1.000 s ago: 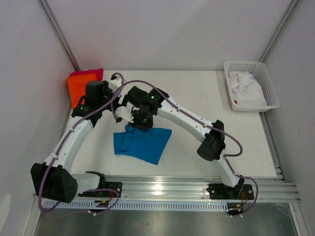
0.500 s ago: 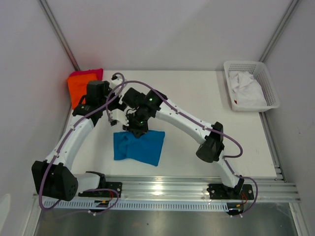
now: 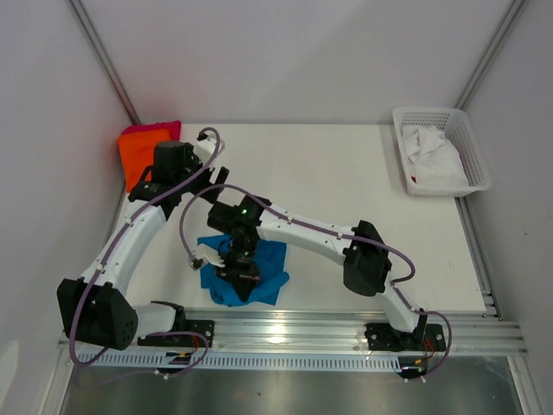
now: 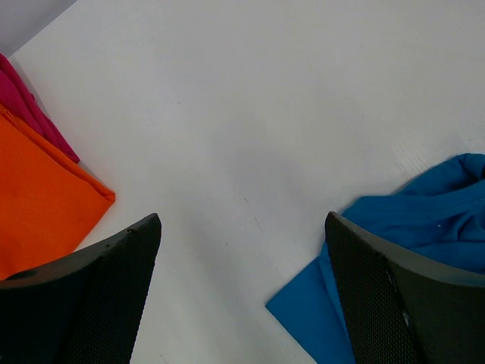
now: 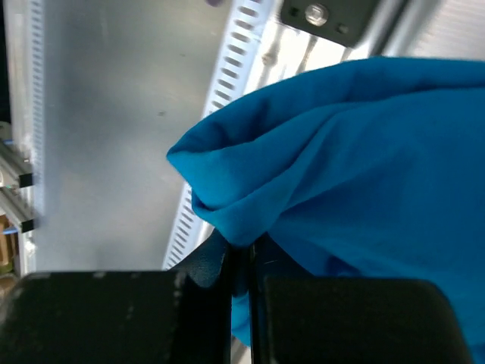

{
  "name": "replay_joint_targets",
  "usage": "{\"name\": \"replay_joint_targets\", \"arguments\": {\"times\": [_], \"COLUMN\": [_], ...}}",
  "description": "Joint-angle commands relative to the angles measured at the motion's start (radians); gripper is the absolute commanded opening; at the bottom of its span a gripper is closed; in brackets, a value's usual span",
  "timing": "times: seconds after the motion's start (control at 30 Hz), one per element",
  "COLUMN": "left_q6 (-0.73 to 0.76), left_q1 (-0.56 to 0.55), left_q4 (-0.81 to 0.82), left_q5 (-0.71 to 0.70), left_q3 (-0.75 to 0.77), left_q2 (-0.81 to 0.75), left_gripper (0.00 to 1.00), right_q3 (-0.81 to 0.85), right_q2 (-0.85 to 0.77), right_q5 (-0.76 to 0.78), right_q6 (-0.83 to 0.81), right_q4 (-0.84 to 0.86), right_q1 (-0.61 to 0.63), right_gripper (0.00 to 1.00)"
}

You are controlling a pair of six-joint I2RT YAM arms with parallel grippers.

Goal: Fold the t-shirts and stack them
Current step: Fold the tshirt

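White tabletop (image 3: 346, 173) fills the overhead view, closed in by pale walls on the left, far and right sides and by an aluminium rail (image 3: 302, 328) along the near edge. A white lattice basket (image 3: 423, 111) with white cloth in it stands in the far right corner. In the far left corner an orange t-shirt (image 3: 136, 162) lies folded against the left wall, on top of a pinkish-red t-shirt (image 3: 155, 130) that shows at its far side. A broad stretch of tabletop separates that pile from the basket. The blue t-shirt (image 3: 270, 264) is bunched near the left of the near edge, just beside the rail. The right gripper (image 3: 240, 277) is over it, its arm reaching leftward across the near half of the table. The left gripper (image 3: 216, 175) hangs between the pile and the blue shirt.

From the left wrist, the left gripper (image 4: 241, 224) has its jaws spread wide with nothing between them, above bare table (image 4: 265, 114). The orange shirt (image 4: 38, 205) shows a straight folded edge and a sharp corner at the left, with a strip of the pinkish-red one (image 4: 30, 106) beyond it. A flat corner and rumpled folds of the blue shirt (image 4: 439, 197) lie at the right, well apart from the pile.

From the right wrist, the right gripper (image 5: 241, 250) is pinched tight on a gathered fold of the blue shirt (image 5: 364, 167). The cloth is lifted in soft creases, and the rail's slotted strip (image 5: 222, 91) shows behind it.
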Motion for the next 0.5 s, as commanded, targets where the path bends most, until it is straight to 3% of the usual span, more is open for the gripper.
{"name": "replay_joint_targets", "arguments": {"times": [0.0, 0.27, 0.47], "left_q6": [0.016, 0.011, 0.014], "left_q1": [-0.006, -0.006, -0.007], "left_q4": [0.014, 0.023, 0.029], "left_q5": [0.026, 0.043, 0.047], "left_q3": [0.021, 0.013, 0.005], "left_q2": [0.001, 0.014, 0.021], "left_gripper": [0.91, 0.91, 0.91], "right_q3": [-0.001, 0.032, -0.007], "right_q2": [-0.084, -0.112, -0.104], "right_q5": [-0.151, -0.257, -0.256], "right_q6": [0.018, 0.101, 0.074], "right_q4": [-0.181, -0.181, -0.180], "right_q1": [0.032, 0.075, 0.084], "right_gripper": [0.00, 0.00, 0.00]}}
